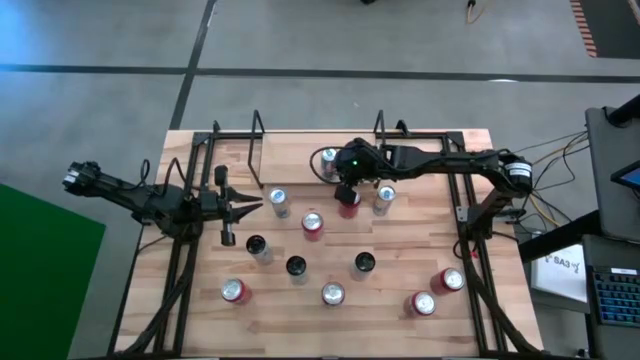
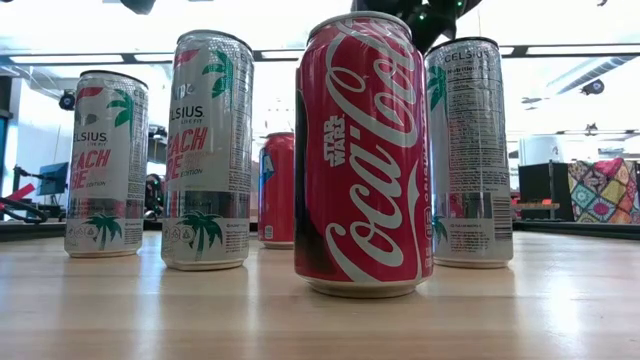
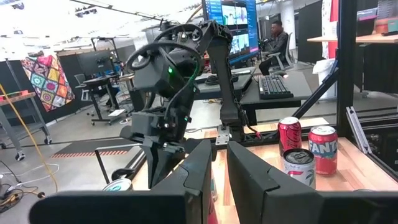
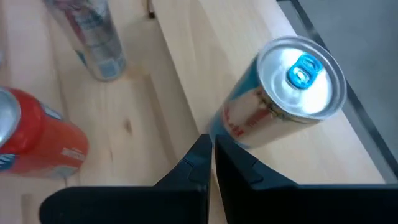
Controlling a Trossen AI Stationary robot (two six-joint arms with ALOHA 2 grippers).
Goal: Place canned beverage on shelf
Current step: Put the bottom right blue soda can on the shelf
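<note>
High view: twelve cans stand on the wooden table (image 1: 390, 335), counted by their tops. Six are red, three are silver and three are black. Eleven of them are spread over the open table in loose rows, and one is on the shelf (image 1: 257, 135). There are two arms and one shelf.

The shelf is a narrow rack of thin black rods with an upright loop at each end and a pale wooden floor, set along the far edge of the table. The canned beverage (image 1: 329, 159) stands upright on that floor, towards the rack's right end. The right wrist view shows its bright silver lid, a blue pull tab and a blue side with red lettering (image 4: 298, 74).

The right gripper (image 1: 345, 188) hangs just in front of the shelf, above a red can (image 1: 348, 207) and close beside the canned beverage. Its fingers are pressed together and grip nothing; in its own view the fingertips (image 4: 211, 152) sit just apart from the can's side.

The left gripper (image 1: 252, 206) waits over the table's left part, pointing towards the middle. Its fingers are drawn almost together with only a thin slit between them and nothing is held
</note>
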